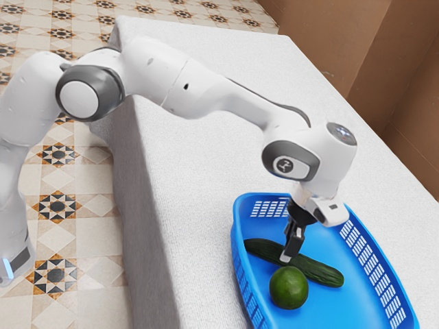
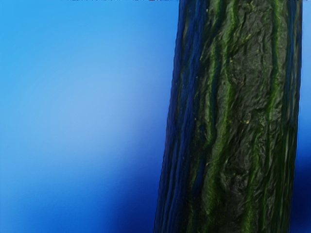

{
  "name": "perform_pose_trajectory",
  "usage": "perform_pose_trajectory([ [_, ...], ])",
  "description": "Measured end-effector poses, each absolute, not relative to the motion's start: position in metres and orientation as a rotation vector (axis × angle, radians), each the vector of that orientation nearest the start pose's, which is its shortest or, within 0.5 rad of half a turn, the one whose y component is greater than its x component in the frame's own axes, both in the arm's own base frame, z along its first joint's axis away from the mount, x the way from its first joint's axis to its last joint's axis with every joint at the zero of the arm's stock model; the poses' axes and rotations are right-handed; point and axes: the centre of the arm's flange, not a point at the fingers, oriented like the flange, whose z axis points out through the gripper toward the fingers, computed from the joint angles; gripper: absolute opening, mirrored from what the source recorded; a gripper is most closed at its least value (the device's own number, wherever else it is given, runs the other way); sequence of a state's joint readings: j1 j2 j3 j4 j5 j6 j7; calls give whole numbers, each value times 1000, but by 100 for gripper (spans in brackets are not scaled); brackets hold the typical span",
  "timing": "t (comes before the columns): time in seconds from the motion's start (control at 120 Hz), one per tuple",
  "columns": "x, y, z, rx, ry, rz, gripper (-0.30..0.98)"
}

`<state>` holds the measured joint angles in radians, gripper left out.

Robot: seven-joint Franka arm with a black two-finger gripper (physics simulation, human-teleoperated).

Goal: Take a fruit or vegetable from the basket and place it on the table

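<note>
- Where the middle of the cucumber (image 1: pixel 321 272) is overlapped by the fingers (image 1: pixel 289 256), its length is slanted across the basket (image 1: pixel 337 241)
- Their spread cannot be told

No word or number can be read. Right of centre in the exterior view, the robot arm (image 1: pixel 206 92) bears a round emblem (image 1: pixel 286 165) on its wrist joint; up and right of that, a grey cap (image 1: pixel 348 138) carries small pale marks (image 1: pixel 342 131), too small to read.
</note>
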<state>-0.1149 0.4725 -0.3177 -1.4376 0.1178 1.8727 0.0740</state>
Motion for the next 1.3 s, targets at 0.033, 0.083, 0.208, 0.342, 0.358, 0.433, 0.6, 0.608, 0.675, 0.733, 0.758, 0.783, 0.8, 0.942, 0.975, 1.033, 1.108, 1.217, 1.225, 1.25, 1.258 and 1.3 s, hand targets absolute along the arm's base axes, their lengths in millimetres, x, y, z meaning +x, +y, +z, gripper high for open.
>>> perform_pose_trajectory([
  [0.033,644,-247,428,-3067,798,31,69],
  [0.083,646,-247,426,-3069,794,29,69],
  [0.208,649,-248,422,-3075,787,14,69],
  [0.342,653,-250,420,-3082,783,-22,69],
  [0.358,653,-250,420,-3083,783,-25,69],
  [0.433,655,-250,417,-3086,781,-39,69],
  [0.6,659,-251,407,-3093,780,-45,69],
  [0.608,659,-251,406,-3093,780,-45,69],
  [0.675,660,-251,402,-3095,779,-41,70],
  [0.733,661,-251,401,-3097,778,-48,75],
  [0.758,661,-251,401,-3098,779,-52,76],
  [0.783,662,-251,400,-3099,780,-54,77],
  [0.8,662,-251,400,-3099,780,-56,78],
  [0.942,662,-253,401,-3092,793,-76,73],
  [0.975,662,-254,402,-3088,797,-82,70],
  [1.033,662,-255,403,-3081,803,-90,64],
  [1.108,662,-257,404,-3071,811,-100,53],
  [1.217,662,-258,406,-3064,817,-112,36],
  [1.225,662,-258,407,-3063,818,-113,35],
  [1.25,662,-258,408,-3062,818,-116,32],
  [1.258,662,-258,408,-3061,818,-117,31],
  [1.3,661,-259,410,-3060,820,-122,26],
])
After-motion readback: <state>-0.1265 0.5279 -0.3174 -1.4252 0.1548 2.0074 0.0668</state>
